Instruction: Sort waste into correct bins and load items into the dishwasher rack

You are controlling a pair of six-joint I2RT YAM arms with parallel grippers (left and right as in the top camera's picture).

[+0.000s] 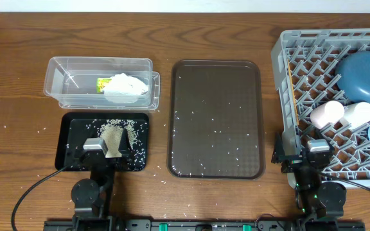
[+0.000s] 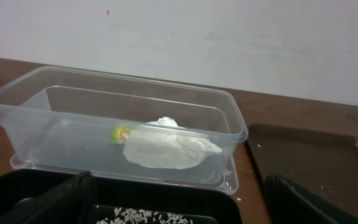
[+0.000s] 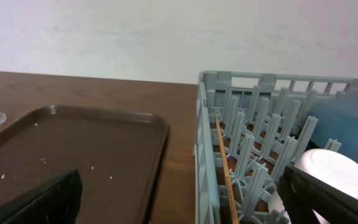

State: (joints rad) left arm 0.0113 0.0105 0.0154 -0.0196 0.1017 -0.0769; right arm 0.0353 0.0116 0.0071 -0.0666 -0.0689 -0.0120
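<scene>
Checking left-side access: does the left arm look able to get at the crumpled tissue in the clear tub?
Probably yes: the clear tub is open-topped, the tissue lies uncovered inside, and the open left gripper sits just before it, above the black tray.

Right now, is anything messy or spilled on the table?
Yes. Rice grains are spilled across the brown serving tray and some on the table, outside the black tray where the main pile sits.

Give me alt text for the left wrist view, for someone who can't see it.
A clear plastic tub holds a crumpled white tissue and a green-and-yellow wrapper. Nearer the camera, a black tray carries rice grains, framed by the open left pincer.
</scene>
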